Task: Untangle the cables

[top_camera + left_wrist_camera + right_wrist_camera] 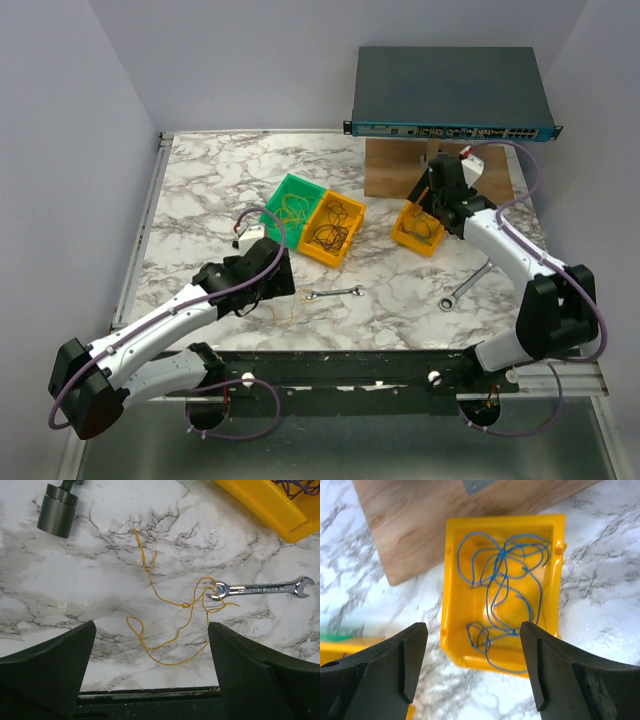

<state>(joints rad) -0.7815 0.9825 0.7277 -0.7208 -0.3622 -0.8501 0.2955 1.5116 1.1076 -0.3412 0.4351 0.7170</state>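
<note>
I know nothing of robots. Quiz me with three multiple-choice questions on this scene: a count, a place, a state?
1. How many wrenches lie on the table? A one; B two; C four.
2. Where is the blue wire? A on a wrench; B on the bare table; C in a yellow bin.
3. The left pincer is: A open above the yellow wire; B shut on a wrench; C shut on the yellow wire.
Answers: 1 B, two show from above. 2 C, it curls inside the bin. 3 A, its fingers stand wide apart.
</note>
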